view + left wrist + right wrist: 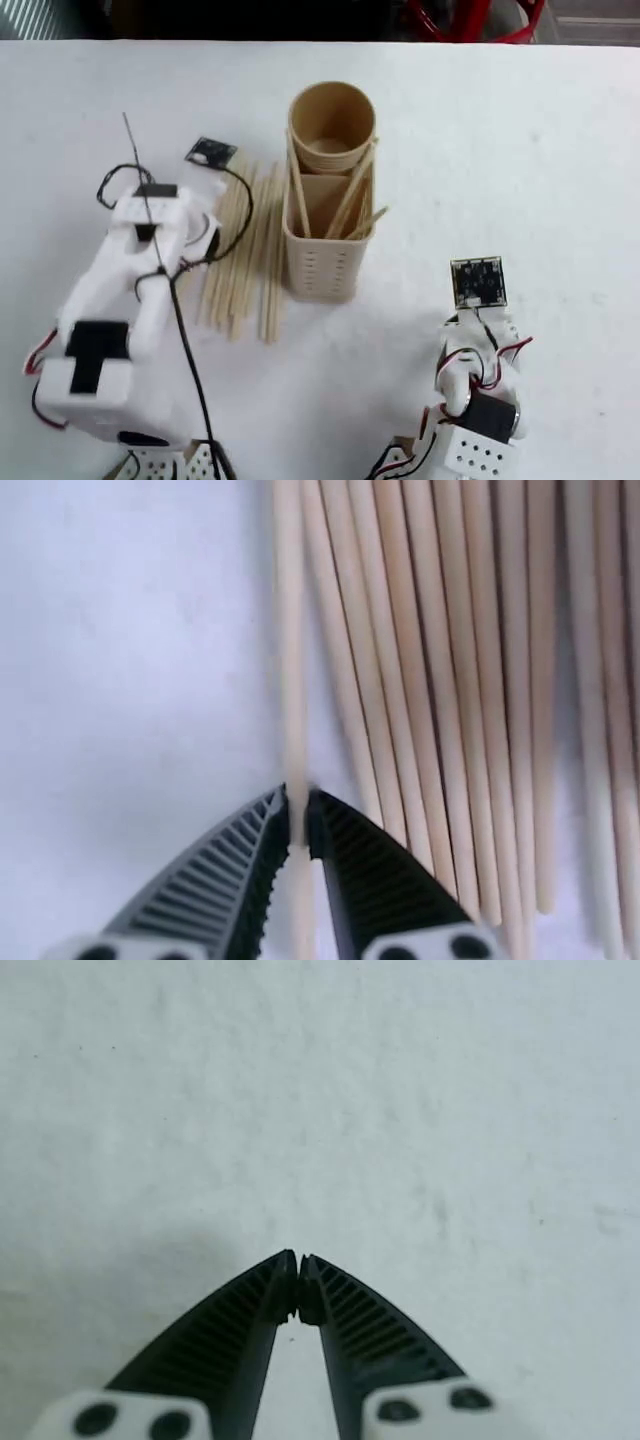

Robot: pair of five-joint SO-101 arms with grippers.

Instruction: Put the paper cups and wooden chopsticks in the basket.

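A beige perforated basket (322, 268) stands mid-table with a paper cup (332, 122) in its far end and a few wooden chopsticks (352, 195) leaning inside. Several more chopsticks (243, 255) lie in a row on the table to its left. The left arm (130, 290) is bent over that row. Its gripper (298, 815) is shut on the outermost chopstick (291, 680) of the row, the stick pinched between the ribbed fingertips. The right arm (478, 380) sits at the front right, and its gripper (298, 1272) is shut on nothing above bare white table.
The table (520, 160) is white, with open surface to the right of and behind the basket. Black cables (180, 330) run along the left arm. A red frame (470, 18) stands beyond the far edge.
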